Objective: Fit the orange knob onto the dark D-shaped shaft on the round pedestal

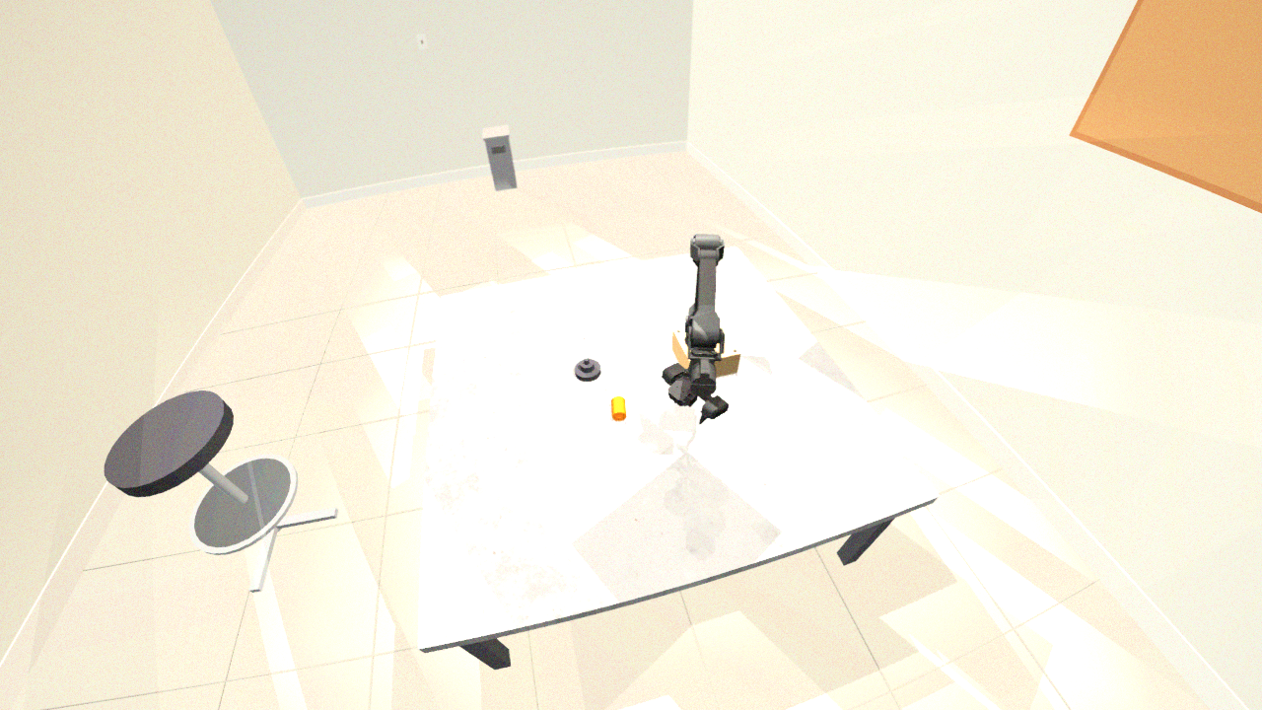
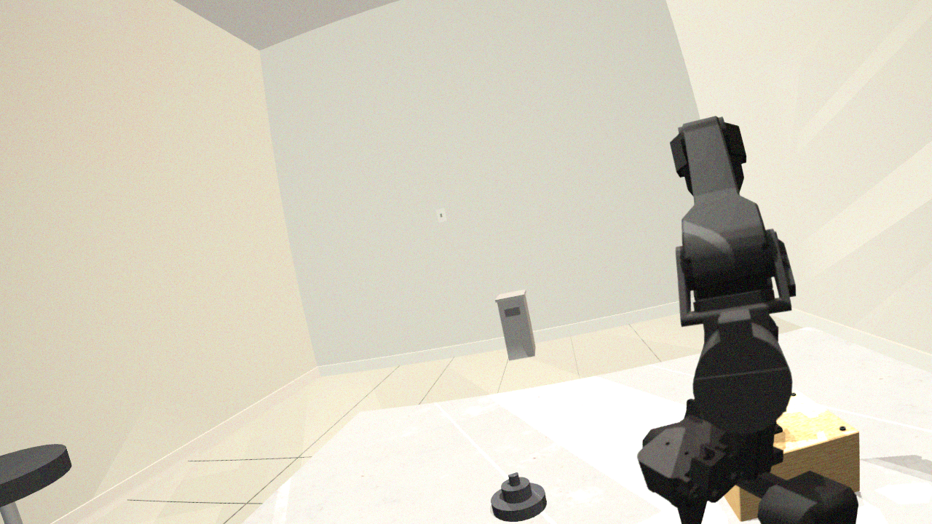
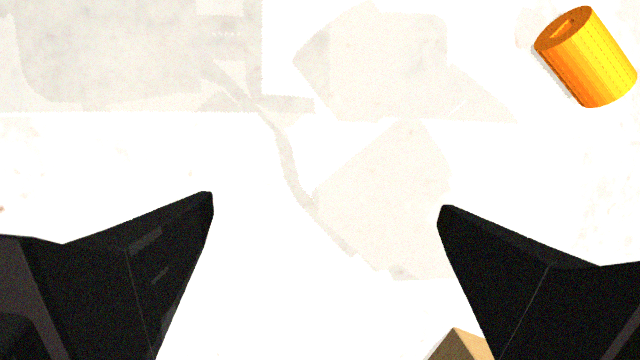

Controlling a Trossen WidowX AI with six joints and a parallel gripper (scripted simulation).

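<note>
Fingers (image 1: 690,418): spread wide, nothing between them. They stand over the tabletop (image 1: 529,494) (image 2: 416,449), in front of the wooden base block (image 1: 727,363) (image 2: 822,455) (image 3: 457,345). In the exterior view their tips run out of frame.

Orange knob (image 1: 618,408) (image 3: 586,57): lying on its side on the tabletop, well apart from the fingers, between them and the pedestal. The wrist view shows it toward the upper right corner, one end face with the hole turned partly to the camera. Risk: should the arm descend before it is centred over the knob, a fingertip could strike the curved side and set it rolling. Risk: a grip taken across the knob as it lies would leave its hole pointing sideways, so it would need to be turned upright; a loose hold could let it slip in that turn.

Round pedestal (image 1: 588,372) (image 2: 518,503): beyond the knob, with the dark shaft (image 1: 586,361) (image 2: 513,479) upright and bare. The shaft's flat side cannot be made out at this size, though it may simply be facing away. Risk: with the flats mismatched, the knob would probably seat on the shaft's tip and jam; pressing harder instead of rotating could tilt it or shift the pedestal.
</note>
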